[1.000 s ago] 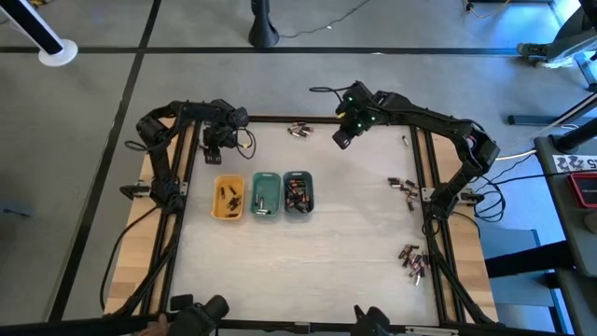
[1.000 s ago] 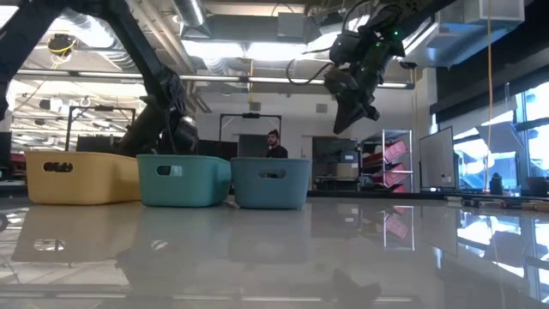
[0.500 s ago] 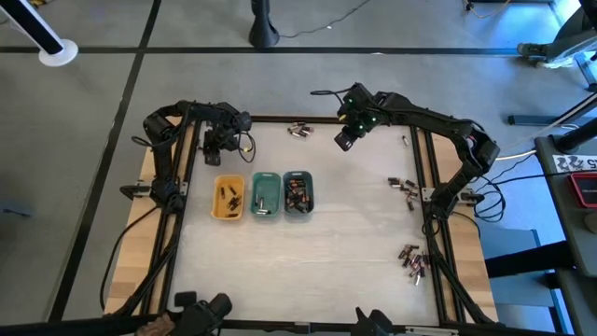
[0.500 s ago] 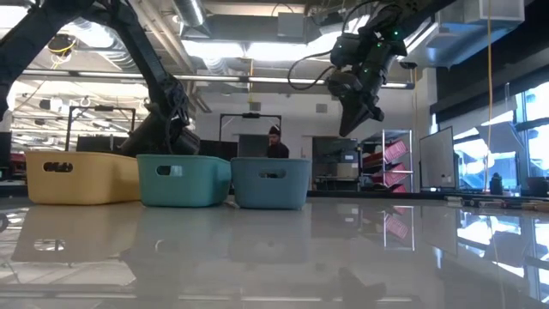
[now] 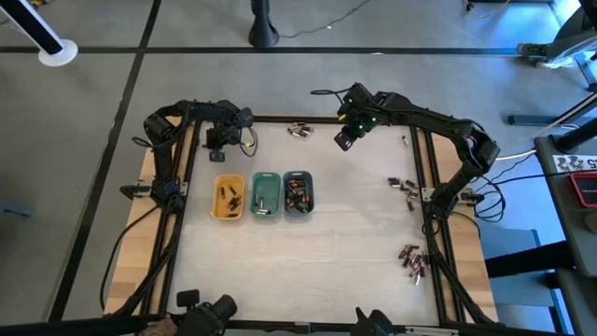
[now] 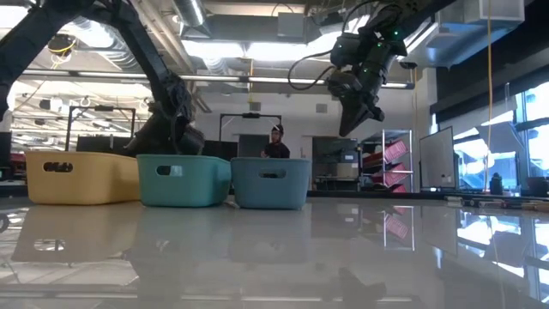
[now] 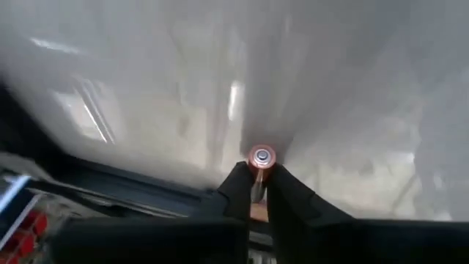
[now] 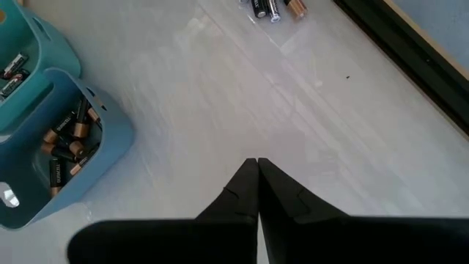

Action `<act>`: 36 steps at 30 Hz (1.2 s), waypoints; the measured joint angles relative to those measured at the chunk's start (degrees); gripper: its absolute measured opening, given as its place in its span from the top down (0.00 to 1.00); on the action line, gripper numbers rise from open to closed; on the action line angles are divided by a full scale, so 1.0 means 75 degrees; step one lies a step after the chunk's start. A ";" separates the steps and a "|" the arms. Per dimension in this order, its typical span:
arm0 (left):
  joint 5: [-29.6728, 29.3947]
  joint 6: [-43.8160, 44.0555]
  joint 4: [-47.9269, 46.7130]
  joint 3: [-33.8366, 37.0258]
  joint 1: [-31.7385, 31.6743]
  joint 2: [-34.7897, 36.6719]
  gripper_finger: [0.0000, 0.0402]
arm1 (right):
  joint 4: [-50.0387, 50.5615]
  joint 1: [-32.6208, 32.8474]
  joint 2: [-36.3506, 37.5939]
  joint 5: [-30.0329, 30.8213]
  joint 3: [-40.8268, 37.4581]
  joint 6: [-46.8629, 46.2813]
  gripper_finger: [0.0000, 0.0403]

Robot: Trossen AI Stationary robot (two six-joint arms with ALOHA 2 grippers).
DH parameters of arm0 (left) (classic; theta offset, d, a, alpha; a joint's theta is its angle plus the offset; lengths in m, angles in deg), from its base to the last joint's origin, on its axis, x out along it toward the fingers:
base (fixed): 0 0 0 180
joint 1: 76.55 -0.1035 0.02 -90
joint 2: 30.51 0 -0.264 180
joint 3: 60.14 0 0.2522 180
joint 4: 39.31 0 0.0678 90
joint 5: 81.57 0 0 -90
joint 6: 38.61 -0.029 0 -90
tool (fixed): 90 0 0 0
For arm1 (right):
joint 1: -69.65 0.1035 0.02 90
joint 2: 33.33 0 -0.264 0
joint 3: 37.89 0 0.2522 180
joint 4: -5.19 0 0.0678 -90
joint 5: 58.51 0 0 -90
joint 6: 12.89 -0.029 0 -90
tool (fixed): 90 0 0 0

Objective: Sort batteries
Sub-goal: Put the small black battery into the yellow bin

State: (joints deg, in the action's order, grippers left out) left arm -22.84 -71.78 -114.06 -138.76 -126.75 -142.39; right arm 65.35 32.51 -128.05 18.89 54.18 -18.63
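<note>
Table (image 5: 308, 252): pale glossy top in a dark frame, grey floor around it. Low view looks across the top into a large hall with ceiling lights, racks and a person (image 6: 275, 144) standing far behind the trays.

Three trays in a row at about 9 o'clock of table centre, side by side: yellow tray (image 5: 228, 198), green tray (image 5: 266, 195), grey-blue tray (image 5: 298, 192). All three hold batteries.

Loose batteries on the top: small group (image 5: 298, 131) at 12 o'clock near the far edge; group (image 5: 403, 186) at 3 o'clock by the right rail; group (image 5: 411, 260) at about 4 o'clock.

Left gripper (image 5: 216, 149): at about 10 o'clock, beyond the yellow tray. Its wrist view shows the fingers nearly closed, pinching a copper-topped battery (image 7: 261, 158) end-on above the tabletop. The high view does not resolve this battery.

Right gripper (image 5: 344, 138): raised, at about 12 to 1 o'clock, just right of the far group. Right wrist view shows its fingertips pressed together with nothing between them. The same view shows the batteries inside the grey-blue tray (image 8: 66, 143), dark with copper ends, lying at mixed angles; the low view shows only tray walls.
</note>
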 joint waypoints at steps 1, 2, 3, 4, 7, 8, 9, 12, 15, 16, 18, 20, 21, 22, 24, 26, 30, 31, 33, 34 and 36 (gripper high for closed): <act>0.0122 0.0114 0.0045 -0.0006 0.0080 0.0113 0.97 | -0.0001 0.0000 0.0000 0.0000 0.0000 0.0000 0.99; 0.0262 0.0213 0.0043 -0.0014 0.0175 0.0238 0.97 | -0.0001 0.0000 0.0000 0.0001 0.0000 0.0000 0.99; 0.0429 0.0349 -0.0033 -0.0010 0.0259 0.0355 0.97 | -0.0002 0.0000 0.0000 0.0000 0.0000 0.0000 0.99; 0.0637 0.0469 -0.0083 -0.0006 0.0347 0.0483 0.97 | -0.0007 0.0000 0.0000 0.0003 0.0000 0.0000 0.99; 0.0964 0.0809 -0.0285 -0.0013 0.0630 0.0876 0.96 | -0.0004 0.0000 0.0000 0.0006 0.0000 0.0000 0.99; 0.0980 0.0939 -0.0437 -0.0009 0.0718 0.0989 0.96 | -0.0007 0.0000 0.0000 0.0003 0.0000 0.0000 0.99; 0.0982 0.1047 -0.0563 -0.0006 0.0810 0.1106 0.96 | -0.0001 0.0000 0.0000 0.0006 0.0000 0.0000 0.99; 0.1101 0.1506 -0.0837 -0.0006 0.1030 0.1530 0.96 | 0.0002 0.0000 0.0000 0.0006 0.0000 -0.0023 0.99; 0.1464 0.1906 -0.1036 -0.0006 0.1246 0.1992 0.96 | 0.0005 0.0001 0.0000 0.0003 0.0000 -0.0041 0.99; 0.1632 0.2005 -0.1134 -0.0006 0.1315 0.2161 0.96 | 0.0008 0.0006 0.0000 0.0003 0.0000 -0.0044 0.99; 0.2215 0.2138 -0.1447 -0.0006 0.1461 0.2488 0.96 | 0.0039 0.0006 0.0000 0.0000 0.0000 -0.0044 0.99; 0.3250 0.2213 -0.1733 -0.0006 0.1632 0.2807 0.95 | 0.0067 0.0006 0.0000 0.0000 0.0000 -0.0047 0.99; 0.3845 0.2222 -0.1856 -0.0002 0.1732 0.2960 0.95 | 0.0072 0.0007 0.0000 0.0000 0.0000 -0.0045 0.99; 0.4391 0.2240 -0.1940 0.0025 0.1849 0.3110 0.96 | 0.0070 0.0006 0.0000 0.0000 0.0000 -0.0044 0.99; 0.5257 0.2396 -0.1964 0.0182 0.2090 0.3379 0.96 | 0.0066 0.0006 0.0000 0.0000 0.0000 -0.0026 0.99; 0.5698 0.2597 -0.1937 0.0392 0.2362 0.3571 0.96 | 0.0066 0.0006 0.0000 0.0000 0.0000 -0.0012 0.99; 0.5781 0.3101 -0.1912 0.0903 0.2974 0.3675 0.95 | 0.0054 0.0006 0.0000 0.0025 0.0000 -0.0004 0.99; 0.5779 0.3167 -0.1868 0.1050 0.3125 0.3673 0.94 | 0.0049 0.0006 0.0000 0.0029 0.0000 -0.0002 0.99; 0.5781 0.3381 -0.1520 0.1384 0.3438 0.3673 0.94 | 0.0008 0.0006 0.0000 0.0054 0.0000 0.0024 0.99; 0.5779 0.3479 -0.1297 0.1548 0.3576 0.3673 0.94 | -0.0008 0.0006 0.0000 0.0055 0.0000 0.0033 0.99; 0.5784 0.3655 -0.0909 0.1781 0.3789 0.3670 0.94 | -0.0032 0.0006 0.0000 0.0055 0.0000 0.0058 0.99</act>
State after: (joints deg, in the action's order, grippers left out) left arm 20.55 -44.37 -120.87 -125.40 -98.32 -114.87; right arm 65.11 32.55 -128.05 19.31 54.18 -18.20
